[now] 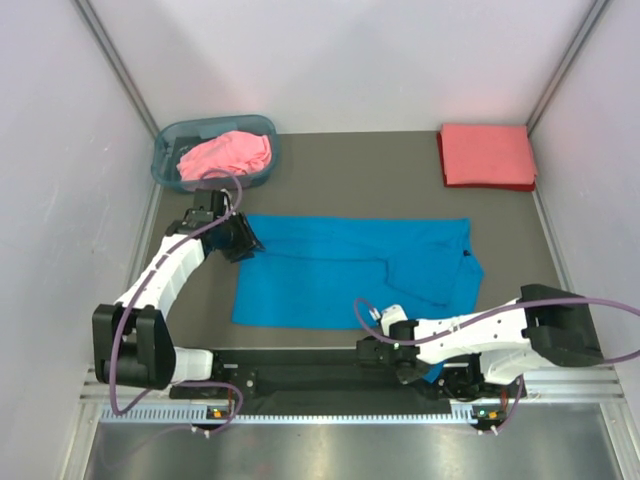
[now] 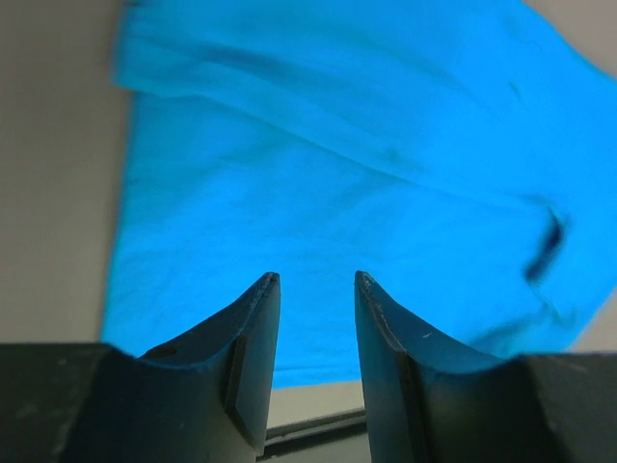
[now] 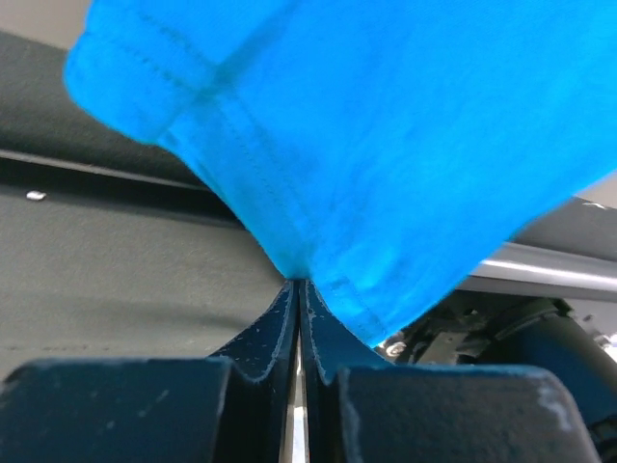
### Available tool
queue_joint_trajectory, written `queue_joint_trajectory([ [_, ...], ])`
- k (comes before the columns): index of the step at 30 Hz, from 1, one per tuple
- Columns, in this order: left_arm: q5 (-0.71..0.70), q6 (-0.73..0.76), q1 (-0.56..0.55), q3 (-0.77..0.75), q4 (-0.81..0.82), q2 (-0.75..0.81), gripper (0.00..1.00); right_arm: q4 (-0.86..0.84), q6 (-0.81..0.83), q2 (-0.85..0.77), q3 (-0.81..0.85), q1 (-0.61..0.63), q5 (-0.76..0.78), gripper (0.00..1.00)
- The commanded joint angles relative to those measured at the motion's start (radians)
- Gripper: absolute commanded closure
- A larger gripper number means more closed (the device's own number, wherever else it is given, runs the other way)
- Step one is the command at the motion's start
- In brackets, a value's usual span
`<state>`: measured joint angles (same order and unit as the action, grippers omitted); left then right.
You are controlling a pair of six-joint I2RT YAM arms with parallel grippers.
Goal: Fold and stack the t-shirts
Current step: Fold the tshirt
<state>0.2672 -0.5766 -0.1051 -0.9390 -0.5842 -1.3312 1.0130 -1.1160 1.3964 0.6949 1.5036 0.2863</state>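
Table surface (image 1: pixel 340 170): matte grey-brown, visible ahead of and to the left of the left fingers (image 2: pixel 246 338). White panel walls (image 1: pixel 350 60) enclose three sides, joined at the far corners by metal posts (image 1: pixel 118 65). Lighting: even, diffuse.

Blue t-shirt (image 1: pixel 340 275) lies spread flat, pink t-shirt (image 1: pixel 225 155) in basket (image 1: pixel 165 158).

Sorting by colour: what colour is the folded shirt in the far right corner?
The folded shirt is coral-red; the top view shows it best.
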Motion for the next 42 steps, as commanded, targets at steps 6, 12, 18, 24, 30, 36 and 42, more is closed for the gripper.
queue_joint_trajectory([
  [6, -0.442, -0.207, 0.004, -0.006, -0.158, 0.161, 0.59, 0.177, -0.073, 0.046, 0.172, 0.003, 0.137, 1.0],
  [12, -0.451, -0.295, 0.005, 0.078, -0.207, 0.3, 0.58, 0.185, -0.074, 0.007, 0.172, 0.0, 0.145, 1.0],
  [18, -0.399, -0.298, 0.005, 0.14, -0.157, 0.337, 0.57, 0.101, 0.01, 0.001, 0.097, -0.008, 0.064, 0.75],
  [24, -0.361, -0.272, 0.005, 0.124, -0.123, 0.305, 0.57, 0.078, -0.015, -0.023, 0.051, -0.016, 0.033, 0.67],
  [30, -0.336, -0.259, 0.005, 0.109, -0.088, 0.279, 0.57, 0.067, -0.013, 0.052, 0.048, -0.02, -0.002, 0.65],
  [36, -0.341, -0.241, 0.005, 0.115, -0.057, 0.251, 0.58, 0.036, -0.024, 0.046, 0.012, -0.02, -0.036, 0.66],
  [42, -0.376, -0.324, 0.005, 0.146, -0.052, 0.259, 0.6, 0.016, -0.033, 0.07, -0.003, -0.02, -0.052, 0.67],
])
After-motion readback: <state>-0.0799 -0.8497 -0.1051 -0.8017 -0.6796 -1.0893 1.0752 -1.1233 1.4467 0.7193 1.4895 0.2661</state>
